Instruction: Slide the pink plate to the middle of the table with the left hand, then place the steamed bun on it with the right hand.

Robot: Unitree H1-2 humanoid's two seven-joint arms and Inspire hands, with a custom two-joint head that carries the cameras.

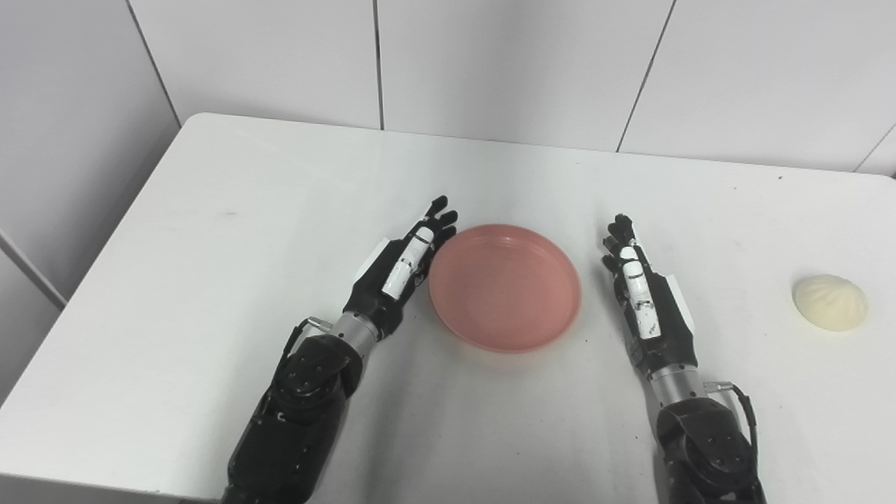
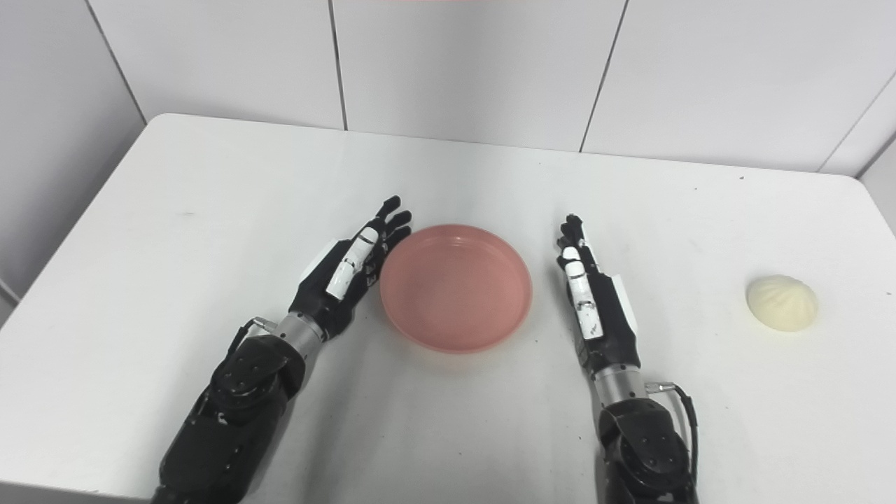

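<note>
Our left hand (image 1: 400,269) lies flat and open, fingers stretched out and together, holding nothing; its fingers (image 1: 439,218) sit right against the left rim of the pink plate (image 1: 505,287), though we cannot tell for sure whether they actually touch it. That plate rests upright on the white table (image 1: 210,266), roughly at the middle of the tabletop, and there is nothing on it. We see it as a shallow round dish with a low raised rim, sitting between our two hands.

Our right hand (image 1: 644,297) is on the other side of the plate, near its right edge but apart from it, with a strip of bare table between. It too is open, fingers extended and pointing away from us toward the far wall, and it grips nothing. Both forearms come up from the bottom edge, the left one angled in toward the plate, the right one running almost straight ahead.

Further out, the steamed bun (image 1: 831,302) sits on the table well to the right of our right hand, close to the right side of the tabletop. It is pale cream with pleats across its top, and nothing touches it.

Beyond the table's far edge we see a white panelled wall (image 1: 518,63) with dark seams.
</note>
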